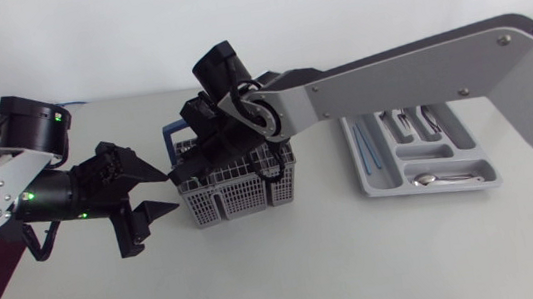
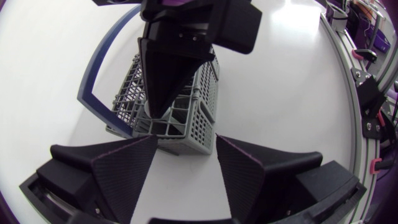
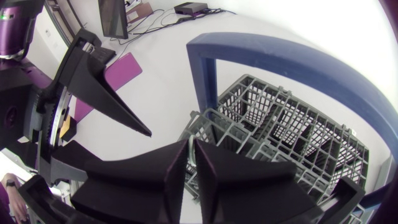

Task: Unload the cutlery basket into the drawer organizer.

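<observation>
The grey mesh cutlery basket [image 1: 241, 188] with its blue handle [image 1: 172, 135] stands mid-table; I see one pale green piece of cutlery in it. My right gripper [image 1: 208, 151] reaches down onto its left corner. In the right wrist view the right gripper [image 3: 191, 144] has its fingers nearly together, shut on the thin pale green piece of cutlery in the basket. My left gripper [image 1: 169, 191] is open just left of the basket. From the left wrist, the left gripper [image 2: 186, 140] points at the basket [image 2: 199, 118], and the right gripper [image 2: 157, 112] shows as one black wedge.
The grey drawer organizer [image 1: 381, 182] lies at the right. A spoon [image 1: 441, 179] is in its front compartment and several pieces of cutlery [image 1: 409, 123] are in the back ones. My right arm spans the table above the space between basket and organizer.
</observation>
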